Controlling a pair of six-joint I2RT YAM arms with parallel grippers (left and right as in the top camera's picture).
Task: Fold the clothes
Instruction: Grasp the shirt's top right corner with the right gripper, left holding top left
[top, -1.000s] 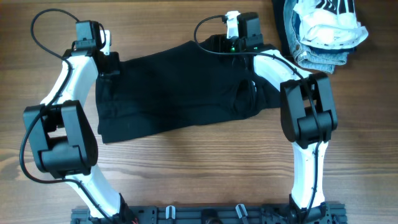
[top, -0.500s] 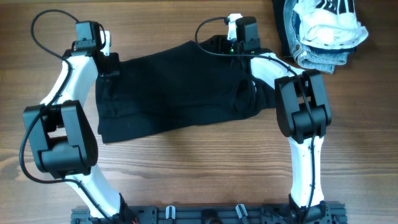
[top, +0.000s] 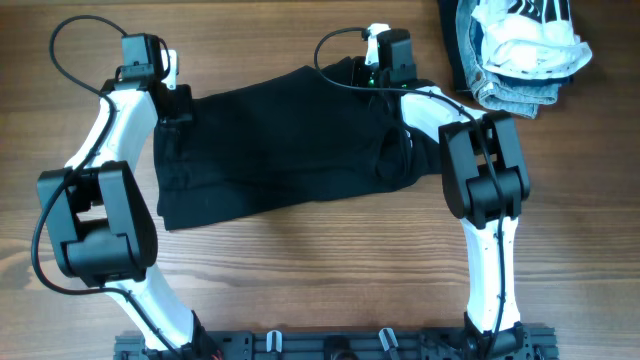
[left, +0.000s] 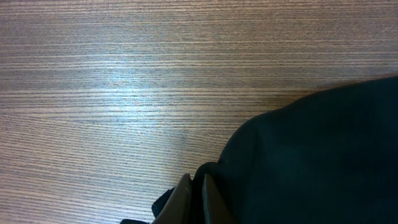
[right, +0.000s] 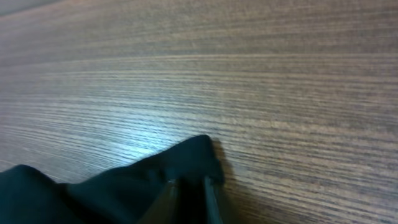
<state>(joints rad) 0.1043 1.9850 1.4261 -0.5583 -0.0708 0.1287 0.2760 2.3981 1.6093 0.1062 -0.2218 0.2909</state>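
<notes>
A black garment (top: 280, 140) lies spread across the middle of the wooden table. My left gripper (top: 172, 98) sits at its far left corner. In the left wrist view the fingers (left: 194, 182) are shut with a fold of the black cloth (left: 311, 155) pinched between them. My right gripper (top: 362, 72) is at the garment's far right corner. In the right wrist view its jaws (right: 189, 185) stand close together on the pointed tip of black fabric (right: 124, 186), which rests on the wood.
A pile of other clothes, blue denim (top: 505, 92) under a white garment (top: 525, 40), sits at the far right corner of the table. Both arms' white links flank the black garment. Bare wood (top: 320, 260) lies in front of it.
The right gripper has closed on the garment's far right corner, and its elbow shifted slightly left. The left arm and the garment have not moved.
</notes>
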